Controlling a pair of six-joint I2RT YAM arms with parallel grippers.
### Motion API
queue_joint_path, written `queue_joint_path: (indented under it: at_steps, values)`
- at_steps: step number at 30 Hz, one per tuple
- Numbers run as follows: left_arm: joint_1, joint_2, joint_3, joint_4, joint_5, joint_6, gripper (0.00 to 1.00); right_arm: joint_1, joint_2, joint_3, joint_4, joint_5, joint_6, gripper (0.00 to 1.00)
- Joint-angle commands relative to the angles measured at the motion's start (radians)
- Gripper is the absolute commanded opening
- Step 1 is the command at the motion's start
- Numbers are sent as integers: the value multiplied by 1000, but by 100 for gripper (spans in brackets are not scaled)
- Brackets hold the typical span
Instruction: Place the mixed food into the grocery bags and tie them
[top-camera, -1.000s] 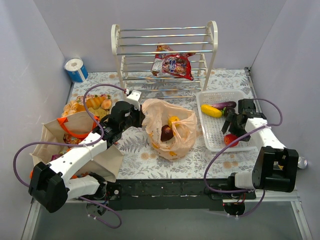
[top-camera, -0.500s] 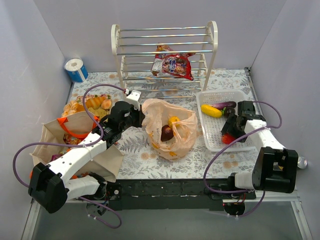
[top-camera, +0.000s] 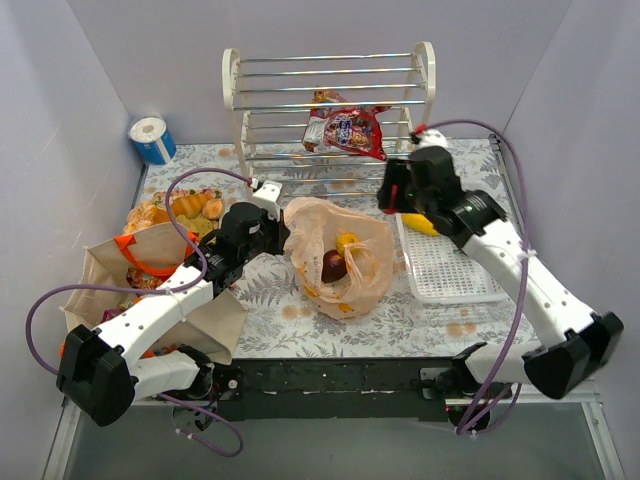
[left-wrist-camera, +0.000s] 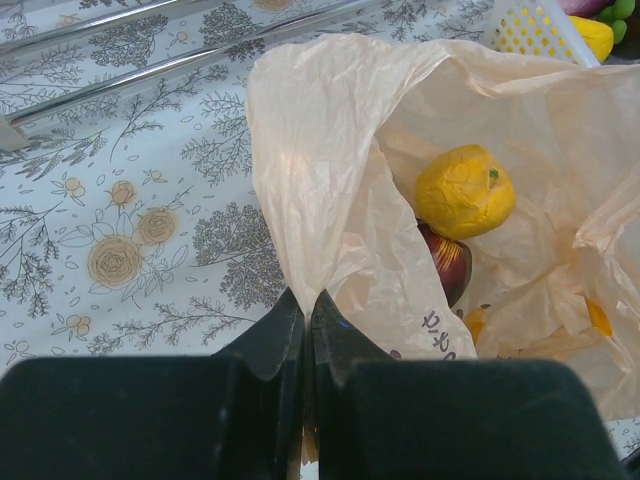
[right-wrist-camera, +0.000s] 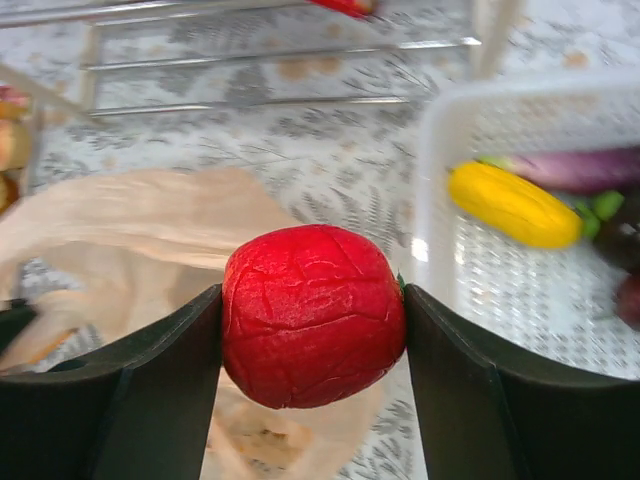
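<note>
Nearest, left of the thin translucent peach-orange plastic bag (top-camera: 338, 258): slumped beige canvas tote with orange handles (top-camera: 150, 290). Left gripper (left-wrist-camera: 307, 300) at the bag's left rim, jaws pressed together with a fold of the film pinched between them, mouth held up and open. Inside the bag: knobbly yellow fruit (left-wrist-camera: 464, 190) resting against a dark red-purple fruit (left-wrist-camera: 450, 268). Right gripper (right-wrist-camera: 312, 300) hangs over the bag's far right edge, jaws parted wide and clamped on both flanks of a round red fruit with crackled skin (right-wrist-camera: 312, 330). Right of the bag: white plastic lattice basket (top-camera: 445, 270) holding a smooth yellow fruit (right-wrist-camera: 512, 205) and a long purple eggplant (right-wrist-camera: 590, 168). Far left of the bag: heap of golden pastries (top-camera: 180, 208). Behind the bag: cream rack with metal rods (top-camera: 330, 100), shiny red snack packet (top-camera: 347, 130) on its shelf.
</note>
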Motion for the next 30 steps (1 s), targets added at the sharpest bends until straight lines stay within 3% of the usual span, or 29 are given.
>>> queue_joint_path:
  at_steps: [1, 4, 9, 14, 25, 26, 30]
  values:
    - [3, 1, 5, 4, -22, 6, 0, 256, 185, 250, -23, 188, -19, 17]
    - [3, -2, 1, 4, -39, 10, 0, 363, 283, 323, -63, 191, 1, 17]
    - [5, -14, 0, 8, -31, 8, 0, 421, 317, 249, -105, 119, 116, 15]
    - [5, -19, 1, 10, -30, 5, 0, 402, 304, 116, -68, 151, 145, 17]
    - [5, -2, 1, 11, -39, 6, 0, 336, 423, 179, 23, 99, 98, 27]
    - [5, -5, 5, 10, -34, 5, 0, 336, 431, 177, 37, 87, 95, 30]
    - [5, -6, 5, 13, -27, 3, 0, 336, 468, 206, 22, 73, 88, 62]
